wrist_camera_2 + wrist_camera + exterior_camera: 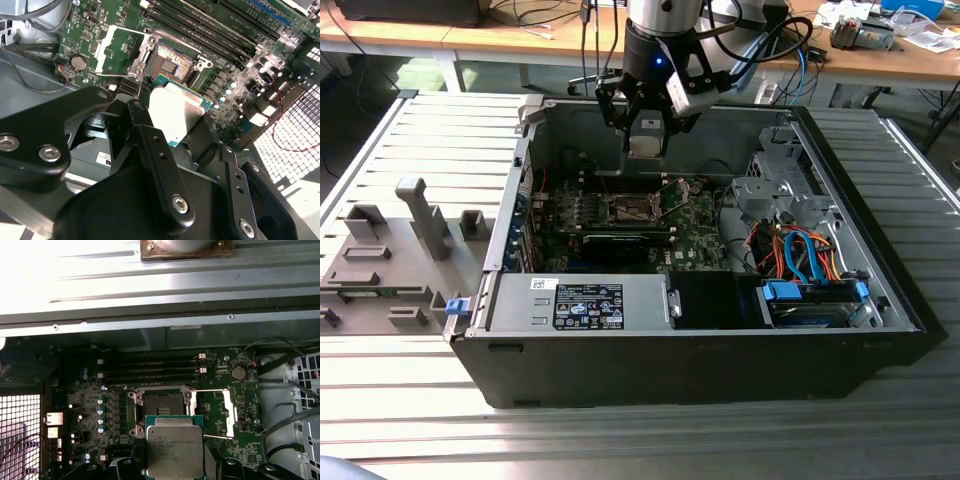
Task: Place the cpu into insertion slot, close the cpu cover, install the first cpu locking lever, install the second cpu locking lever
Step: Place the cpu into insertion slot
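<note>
The claw [648, 140] is clamped on the cpu [175, 450], holding it above the bare insertion slot [162, 402] inside the computer case [700, 375].

Silver-and-black robot arm ending in a black metal two-fingered gripper [647, 138].
The arm's silver cylindrical segment [665, 14] met a black wrist housing [645, 50] that carried a small blue light [660, 60] and a pale grey box-shaped module [695, 92] on one side. Thick black cables [765, 45] looped away from the wrist. In the second wrist view the gripper's matte black linkage bars [155, 165] were flat, round-ended plates, overlapping and pinned at their joints with bright silver socket-head screws [180, 204]. A small white label [106, 161] sat on the body behind them.
</note>
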Robot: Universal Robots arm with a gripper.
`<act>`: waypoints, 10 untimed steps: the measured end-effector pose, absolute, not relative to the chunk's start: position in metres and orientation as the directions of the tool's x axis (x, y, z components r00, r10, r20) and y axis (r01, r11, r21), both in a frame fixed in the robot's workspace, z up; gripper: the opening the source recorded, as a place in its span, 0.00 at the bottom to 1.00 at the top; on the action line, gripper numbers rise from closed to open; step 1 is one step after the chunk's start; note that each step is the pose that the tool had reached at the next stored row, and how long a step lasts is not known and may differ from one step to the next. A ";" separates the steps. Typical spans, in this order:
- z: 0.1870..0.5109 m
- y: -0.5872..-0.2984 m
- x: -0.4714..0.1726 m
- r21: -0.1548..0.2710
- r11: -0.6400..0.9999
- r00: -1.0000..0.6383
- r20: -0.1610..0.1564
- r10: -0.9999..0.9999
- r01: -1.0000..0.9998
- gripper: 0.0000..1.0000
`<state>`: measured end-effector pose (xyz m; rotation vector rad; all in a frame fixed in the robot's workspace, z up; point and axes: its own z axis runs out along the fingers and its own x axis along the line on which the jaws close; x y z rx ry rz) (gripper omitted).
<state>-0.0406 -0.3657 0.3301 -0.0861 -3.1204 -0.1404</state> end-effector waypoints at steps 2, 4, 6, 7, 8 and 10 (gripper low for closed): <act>0.330 -0.366 -0.041 0.089 0.994 -0.998 0.019 0.057 0.059 0.54; 0.330 -0.366 -0.041 0.089 0.994 -0.998 0.019 0.060 0.062 0.54; 0.330 -0.366 -0.041 0.089 0.994 -0.998 0.019 0.064 0.065 0.54; 0.330 -0.366 -0.041 0.089 0.994 -0.998 0.019 0.066 0.067 0.54; 0.330 -0.366 -0.041 0.089 0.994 -0.998 0.019 0.068 0.069 0.54; 0.330 -0.366 -0.041 0.089 0.993 -0.997 0.019 0.072 0.073 0.54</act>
